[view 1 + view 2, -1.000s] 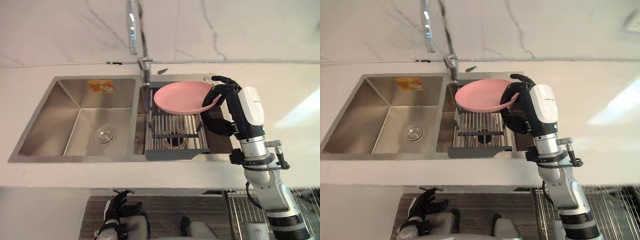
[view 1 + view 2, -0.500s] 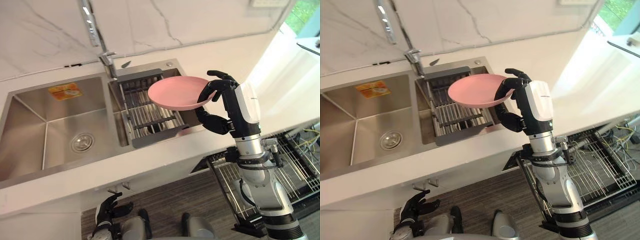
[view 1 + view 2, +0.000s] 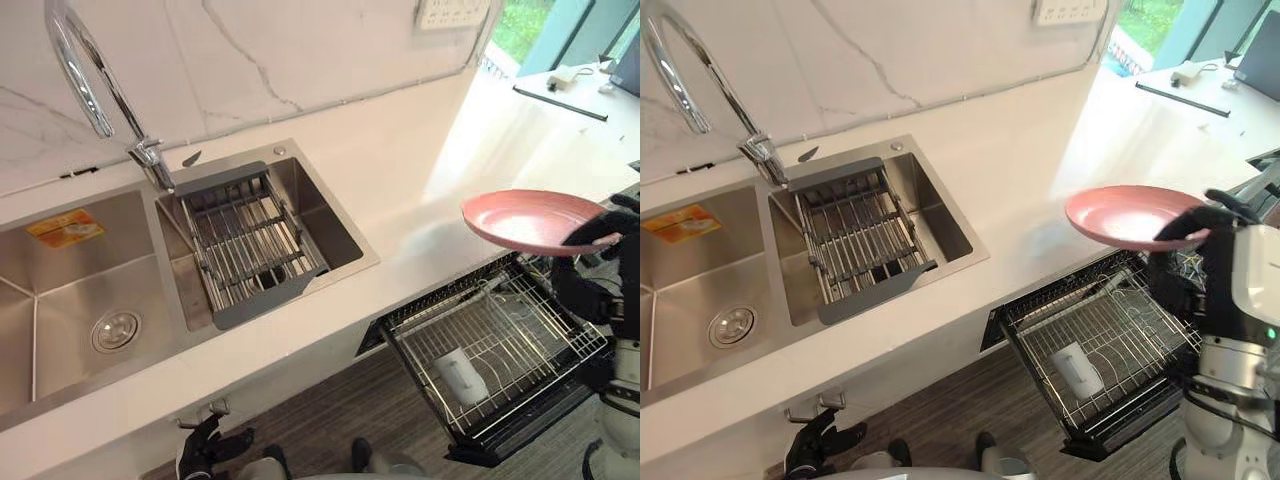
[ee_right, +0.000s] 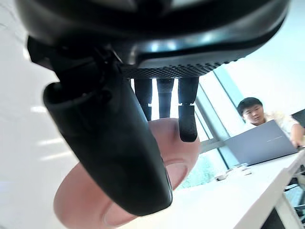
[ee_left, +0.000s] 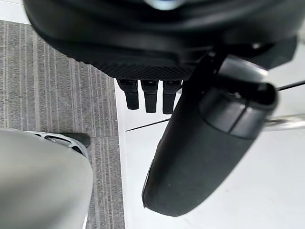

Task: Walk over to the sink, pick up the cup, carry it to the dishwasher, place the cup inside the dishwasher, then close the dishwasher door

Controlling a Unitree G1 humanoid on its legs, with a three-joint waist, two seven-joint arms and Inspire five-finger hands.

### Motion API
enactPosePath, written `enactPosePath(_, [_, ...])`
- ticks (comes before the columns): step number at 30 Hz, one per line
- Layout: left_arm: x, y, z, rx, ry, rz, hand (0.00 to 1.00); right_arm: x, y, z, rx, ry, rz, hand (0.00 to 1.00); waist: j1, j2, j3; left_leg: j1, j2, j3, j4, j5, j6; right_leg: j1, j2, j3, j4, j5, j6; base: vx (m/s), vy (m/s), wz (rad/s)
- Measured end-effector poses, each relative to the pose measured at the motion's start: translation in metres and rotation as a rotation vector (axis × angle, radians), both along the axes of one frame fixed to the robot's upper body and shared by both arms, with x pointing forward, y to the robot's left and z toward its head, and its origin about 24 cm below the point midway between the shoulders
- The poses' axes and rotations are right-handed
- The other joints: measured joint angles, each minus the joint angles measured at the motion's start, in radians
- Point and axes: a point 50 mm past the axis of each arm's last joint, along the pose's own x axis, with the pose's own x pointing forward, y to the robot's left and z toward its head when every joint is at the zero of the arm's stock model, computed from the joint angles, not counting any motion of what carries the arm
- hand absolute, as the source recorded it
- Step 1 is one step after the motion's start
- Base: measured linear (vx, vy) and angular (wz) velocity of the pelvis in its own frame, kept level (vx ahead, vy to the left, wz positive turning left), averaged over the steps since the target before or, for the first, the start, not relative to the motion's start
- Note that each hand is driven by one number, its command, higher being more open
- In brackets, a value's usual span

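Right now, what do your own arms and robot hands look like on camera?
Right robot hand: dark fingers and thumb, white panel on its back, silver-grey ringed wrist. Left robot hand: black, dotted-texture palm, thick rounded thumb, short blocky fingers.

Bright daylight thru window (image 3: 1150, 30), glare on counter (image 3: 1110, 120), v. soft shadows

pink plate (image 3: 1125, 213) | tilted | in right hand (image 3: 1190, 270) | beside open dishwasher (image 3: 1120, 330)
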Motion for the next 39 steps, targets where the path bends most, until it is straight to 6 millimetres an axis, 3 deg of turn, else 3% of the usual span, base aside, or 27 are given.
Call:
enactPosePath(7, [-0.011, -0.005, -0.003, -0.033, 0.015, 0.025, 0.9, -0.011, -0.013, -0.038, 0.122, 0.121, -0.113, 0.3, -0.009, 0.033, -0.024, 0.023, -0.017, 0.002, -0.044, -0.003, -0.009, -0.015, -0.003, 0.032, 0.002, -0.001, 0.001, -0.04, 0.017, -0.14])
enactPosePath(12, [-0.009, -0.01, -0.003, -0.046, 0.012, 0.009, 0.9, -0.02, -0.021, -0.061, 0.2, 0.201, -0.192, 0.3, -0.01, 0.062, -0.005, 0.016, -0.023, 0.009, -0.058, 0.019, 0.0, -0.051, -0.005, 0.043, 0.039, -0.009, -0.001, 0.02, -0.002, -0.08])
enactPosePath(15, [-0.003, -0.013, -0.003, -0.052, -0.003, 0.001, 0.9, -0.013, -0.02, -0.06, 0.219, 0.179, -0.182, 0.3, -0.007, 0.08, 0.024, -0.004, -0.026, 0.035, -0.054, 0.023, 0.004, -0.107, -0.004, 0.066, 0.104, -0.033, 0.001, 0.02, -0.011, -0.18])
enactPosePath(20, [0.017, -0.014, 0.003, -0.043, -0.073, -0.02, 0.9, 0.003, -0.016, -0.053, 0.26, 0.107, -0.15, 0.3, 0.002, 0.088, 0.089, -0.056, -0.031, 0.052, -0.031, 0.023, 0.004, -0.211, -0.01, 0.084, 0.209, -0.075, 0.0, -0.06, -0.023, -0.08])
enactPosePath(26, [0.036, -0.019, 0.008, -0.057, -0.134, -0.016, 0.9, 0.024, -0.021, -0.048, 0.343, 0.013, -0.137, 0.3, 0.021, 0.105, 0.126, -0.108, -0.031, 0.068, -0.018, 0.025, 0.008, -0.279, -0.008, 0.099, 0.242, -0.078, -0.001, -0.01, -0.013, -0.06])
enactPosePath(34, [0.07, -0.026, 0.021, -0.085, -0.257, -0.001, 0.9, 0.06, -0.035, -0.045, 0.45, -0.048, -0.141, 0.3, 0.048, 0.121, 0.22, -0.159, -0.032, 0.099, -0.007, 0.027, 0.01, -0.355, -0.008, 0.126, 0.286, -0.079, 0.001, 0.0, -0.012, -0.08])
enactPosePath(39, [0.079, -0.027, 0.024, -0.082, -0.281, -0.007, 0.9, 0.078, -0.039, -0.048, 0.55, -0.071, -0.139, 0.3, 0.05, 0.125, 0.252, -0.179, -0.033, 0.11, 0.001, 0.028, 0.011, -0.383, -0.008, 0.138, 0.303, -0.079, 0.001, -0.01, -0.011, -0.04])
